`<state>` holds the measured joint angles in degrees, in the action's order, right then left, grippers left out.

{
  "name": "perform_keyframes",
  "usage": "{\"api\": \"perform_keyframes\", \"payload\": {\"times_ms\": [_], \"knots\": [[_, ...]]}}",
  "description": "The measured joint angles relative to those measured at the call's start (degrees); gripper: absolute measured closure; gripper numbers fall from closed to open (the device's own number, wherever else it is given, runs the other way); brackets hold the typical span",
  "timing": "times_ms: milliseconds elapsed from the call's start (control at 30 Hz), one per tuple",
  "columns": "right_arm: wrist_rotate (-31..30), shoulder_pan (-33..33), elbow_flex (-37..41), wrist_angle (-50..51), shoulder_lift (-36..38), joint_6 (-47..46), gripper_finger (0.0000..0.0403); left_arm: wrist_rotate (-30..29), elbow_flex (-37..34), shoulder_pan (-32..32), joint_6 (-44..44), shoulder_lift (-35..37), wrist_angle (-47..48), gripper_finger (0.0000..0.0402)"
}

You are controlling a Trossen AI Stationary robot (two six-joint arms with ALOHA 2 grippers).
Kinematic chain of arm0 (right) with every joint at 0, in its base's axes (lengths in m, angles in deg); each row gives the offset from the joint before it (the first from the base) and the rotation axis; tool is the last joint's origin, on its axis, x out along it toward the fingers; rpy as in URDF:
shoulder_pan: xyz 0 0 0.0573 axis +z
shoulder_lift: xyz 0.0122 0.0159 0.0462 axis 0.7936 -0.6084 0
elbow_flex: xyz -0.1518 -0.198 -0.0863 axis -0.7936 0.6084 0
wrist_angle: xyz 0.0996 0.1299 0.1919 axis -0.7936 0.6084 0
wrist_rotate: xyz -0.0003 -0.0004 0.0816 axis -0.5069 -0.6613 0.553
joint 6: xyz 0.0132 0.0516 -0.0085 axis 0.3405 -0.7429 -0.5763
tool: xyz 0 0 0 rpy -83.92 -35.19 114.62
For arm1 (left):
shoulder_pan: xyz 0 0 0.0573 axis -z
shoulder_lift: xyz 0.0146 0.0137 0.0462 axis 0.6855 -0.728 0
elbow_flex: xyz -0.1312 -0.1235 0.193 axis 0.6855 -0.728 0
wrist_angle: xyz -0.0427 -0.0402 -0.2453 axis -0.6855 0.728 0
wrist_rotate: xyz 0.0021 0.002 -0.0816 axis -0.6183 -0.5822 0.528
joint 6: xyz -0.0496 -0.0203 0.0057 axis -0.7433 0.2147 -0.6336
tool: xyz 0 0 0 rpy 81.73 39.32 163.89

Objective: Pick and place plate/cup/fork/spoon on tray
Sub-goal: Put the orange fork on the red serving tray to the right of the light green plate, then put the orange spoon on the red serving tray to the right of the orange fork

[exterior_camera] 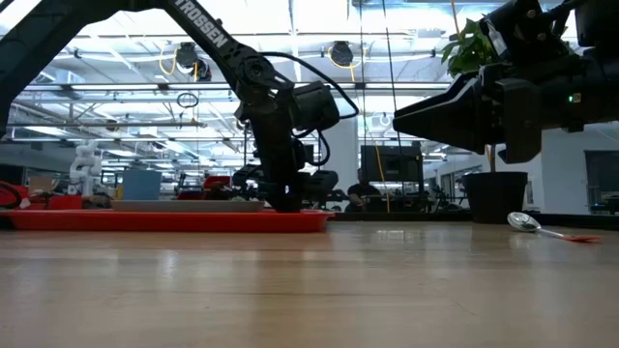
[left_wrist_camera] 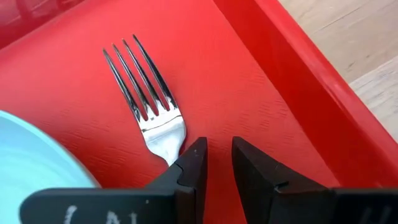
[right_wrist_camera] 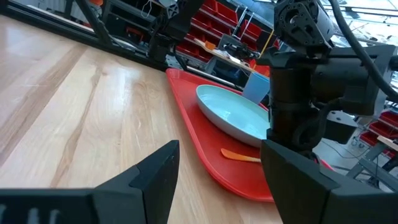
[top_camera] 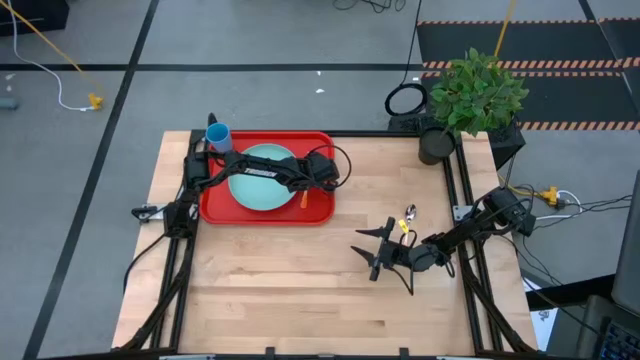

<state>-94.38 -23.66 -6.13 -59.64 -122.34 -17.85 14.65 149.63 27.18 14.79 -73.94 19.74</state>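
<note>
The red tray [top_camera: 318, 212] lies at the table's far left. The pale turquoise plate [top_camera: 255, 190] rests on it. The blue cup [top_camera: 218, 135] stands at the tray's far left corner. The fork [left_wrist_camera: 146, 93] lies flat on the tray to the right of the plate, and its orange handle [right_wrist_camera: 239, 155] shows in the right wrist view. My left gripper [left_wrist_camera: 217, 149] points down over the fork's neck with its fingers a little apart. The spoon [top_camera: 408, 215] lies on the bare table at the right. My right gripper [top_camera: 368, 252] hovers open and empty just near of the spoon. My left gripper stands with one fingertip [left_wrist_camera: 193, 158] over the fork's neck [left_wrist_camera: 166, 146], coming from above. I cannot tell whether it touches the fork. Only red tray shows in the gap between the fingers. The fork lies flat on the tray.
A potted plant [top_camera: 475, 95] stands at the table's far right corner. The tray's raised rim [left_wrist_camera: 311, 93] runs close beside my left gripper. Bare wood [top_camera: 280, 290] spreads over the near half of the table.
</note>
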Motion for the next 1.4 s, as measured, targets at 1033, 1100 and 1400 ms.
{"api": "perform_keyframes", "payload": {"times_ms": [1033,1100,1400], "knots": [[-0.07,2.29,-0.04,1.74,1.29,-10.37,0.0184,-2.98,0.74,4.35,2.24,5.31,0.06,0.0325],[-0.24,3.53,-0.15,4.42,2.98,-13.64,0.0184,-3.84,0.74,6.2,3.62,6.82,-0.69,0.0325],[9.55,4.07,-0.15,40.33,18.57,-45.76,0.0184,-7.37,0.72,13.72,6.43,11.09,-3.39,0.0325]]}}
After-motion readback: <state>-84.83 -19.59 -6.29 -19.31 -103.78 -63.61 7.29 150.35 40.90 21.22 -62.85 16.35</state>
